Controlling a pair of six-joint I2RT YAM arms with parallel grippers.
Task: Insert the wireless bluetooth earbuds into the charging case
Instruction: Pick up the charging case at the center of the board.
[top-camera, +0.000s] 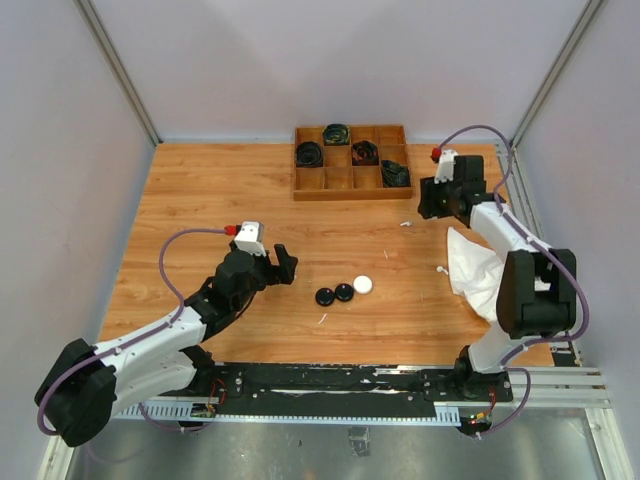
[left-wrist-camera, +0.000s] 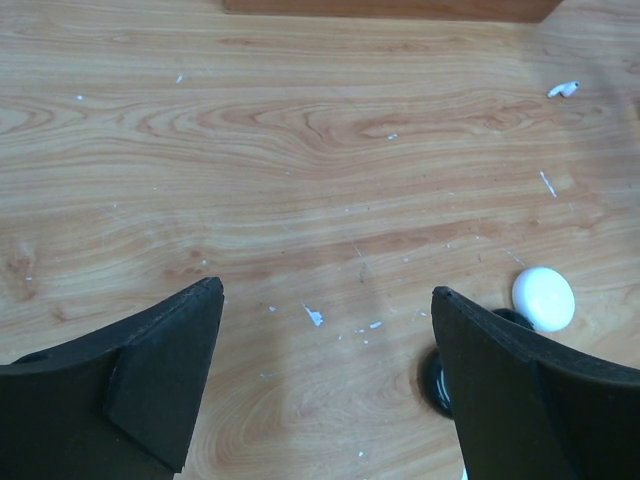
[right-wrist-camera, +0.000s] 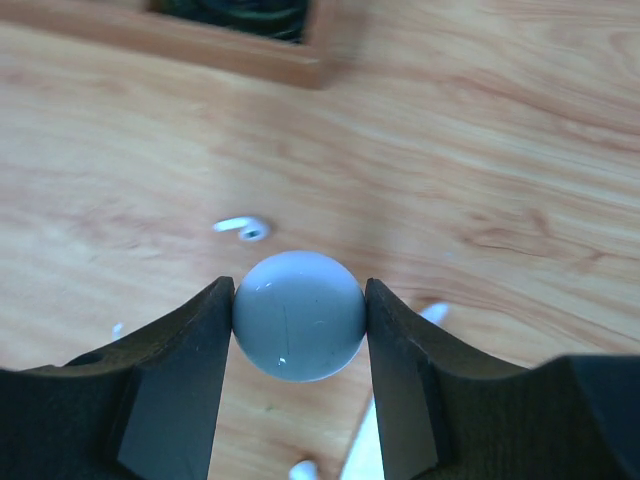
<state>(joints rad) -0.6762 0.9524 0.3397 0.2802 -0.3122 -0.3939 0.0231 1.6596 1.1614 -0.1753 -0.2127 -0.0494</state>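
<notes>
White round case (right-wrist-camera: 298, 318) sits pinched between the right gripper's (right-wrist-camera: 300, 292) 2 fingers, above the wooden table (right-wrist-camera: 500, 150); 1 white earbud (right-wrist-camera: 243, 229) lies on the boards just beyond it; the left gripper (left-wrist-camera: 325, 320) hangs spread wide, holding nothing, near 2 black cases (top-camera: 324, 296) and 1 white puck (top-camera: 362, 284).

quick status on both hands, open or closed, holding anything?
Left hand: open, holding nothing.
Right hand: closed on a round white case.
</notes>
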